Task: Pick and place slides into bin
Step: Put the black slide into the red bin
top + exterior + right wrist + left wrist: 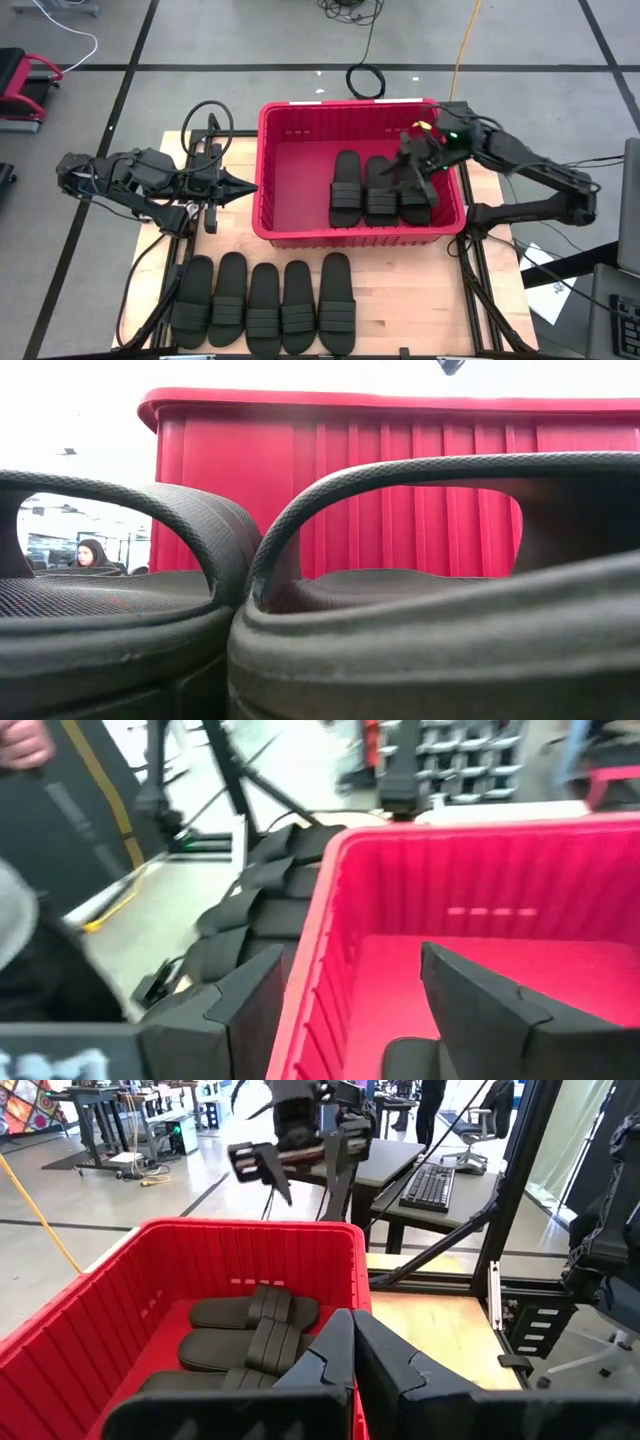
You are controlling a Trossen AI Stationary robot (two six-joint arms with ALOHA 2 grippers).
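The red bin point(262, 170) stands mid-table. Three black slides point(346, 190) lie side by side, soles down, on the right half of its floor; they also show in the left wrist view point(250, 1342). Several more slides point(265, 308) lie in a row along the table's near edge, and two of them fill the low view point(400, 600). My right gripper point(415, 160) hangs open and empty above the bin's right part, over the rightmost slide point(416, 203). In its wrist view point(350, 1010) the fingers stand well apart. My left gripper point(245, 187) is shut and empty, level, just left of the bin's left wall.
Dark frame rails point(470, 270) run along the table's sides. Cables point(366, 80) lie on the floor behind the bin. The left half of the bin's floor point(295, 175) is bare. A person point(92, 552) sits far off in the room.
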